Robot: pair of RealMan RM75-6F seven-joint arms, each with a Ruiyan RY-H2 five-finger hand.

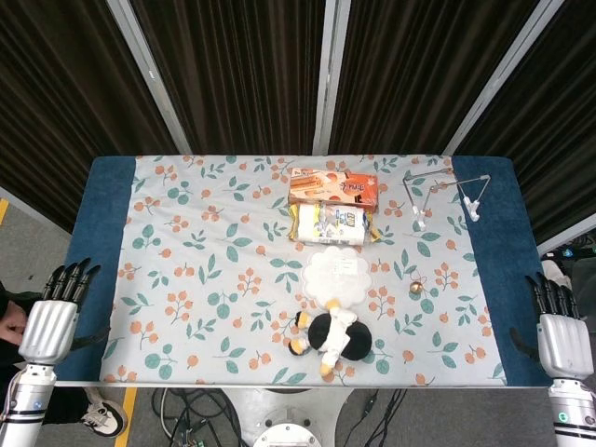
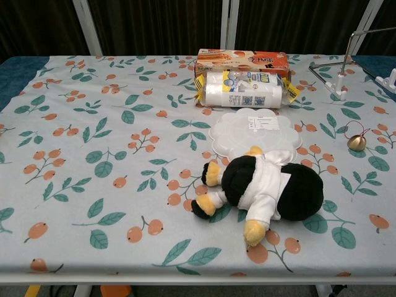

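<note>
Presently both your left robot hand (image 1: 54, 321) and right robot hand (image 1: 559, 331) hang empty, fingers apart, well off the plush toy (image 1: 331, 333); reaching carelessly risks knocking the white lid (image 1: 337, 275) just behind it.

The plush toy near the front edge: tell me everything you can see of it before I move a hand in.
The plush toy is a soft black figure with yellow feet and a white cloth jacket, fuzzy fabric by the look. It lies on its side on the floral tablecloth, near the front edge and right of centre. Its upper end meets or slightly overlaps the rim of the white scalloped lid behind it. Neither the left hand nor the right hand touches it; both sit off the table's sides.
</note>
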